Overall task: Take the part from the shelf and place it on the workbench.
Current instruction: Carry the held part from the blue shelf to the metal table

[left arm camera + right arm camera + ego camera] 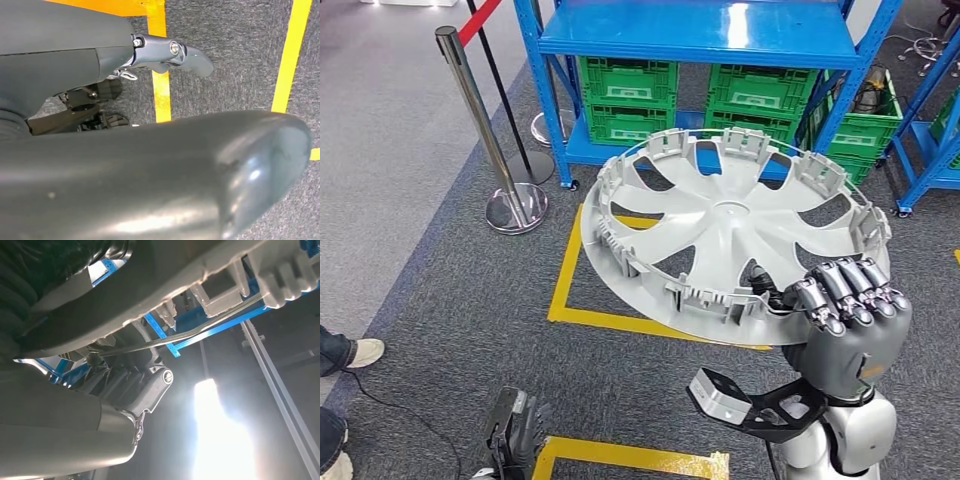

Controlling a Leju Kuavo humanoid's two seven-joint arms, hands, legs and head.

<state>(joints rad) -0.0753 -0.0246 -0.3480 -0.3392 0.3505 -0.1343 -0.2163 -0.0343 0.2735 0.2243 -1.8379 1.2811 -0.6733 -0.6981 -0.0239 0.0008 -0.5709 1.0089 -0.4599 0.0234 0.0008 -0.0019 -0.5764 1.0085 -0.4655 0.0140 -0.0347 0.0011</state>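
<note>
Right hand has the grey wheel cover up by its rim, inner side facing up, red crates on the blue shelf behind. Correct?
Not quite: the crates on the blue shelf are green, not red, as the head view shows. The rest holds: the right hand grips the grey wheel cover by its rim, ribbed inner side facing up.

1. The right hand sits at the lower right of the head view, raised on a bent silver arm, its back facing the camera.
2. Its dark fingers are curled closed over the near rim of a large grey wheel cover, gripping it.
3. The left hand hangs low at the bottom left of the head view, holding nothing.
4. In the left wrist view, its thumb and a finger are apart.
</note>
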